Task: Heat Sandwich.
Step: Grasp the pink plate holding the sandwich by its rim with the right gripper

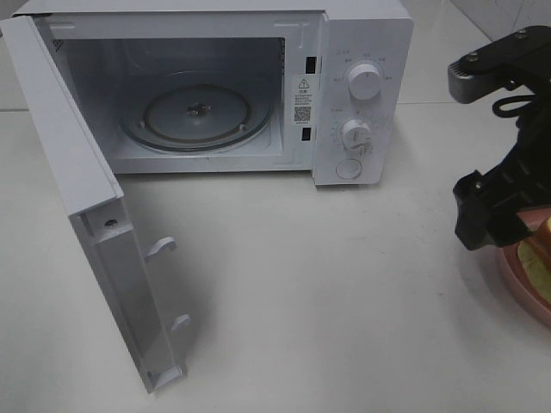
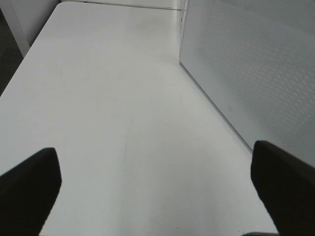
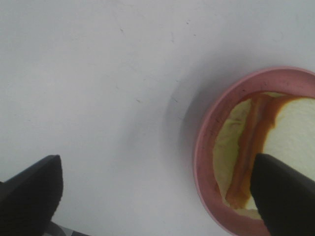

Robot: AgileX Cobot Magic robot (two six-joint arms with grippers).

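Observation:
The sandwich, pale bread with a brown filling and a yellow-green layer, lies on a round pink plate at the table's right edge. My right gripper hangs well above the plate's left rim, open wide. One finger is over the sandwich, the other over bare table. Nothing is held. My left gripper is open over bare table and does not show in the exterior high view.
A white microwave stands at the back, its glass turntable bare. Its door swings far out to the left front. The door's perforated panel stands close beside my left gripper. White tabletop lies between door and plate.

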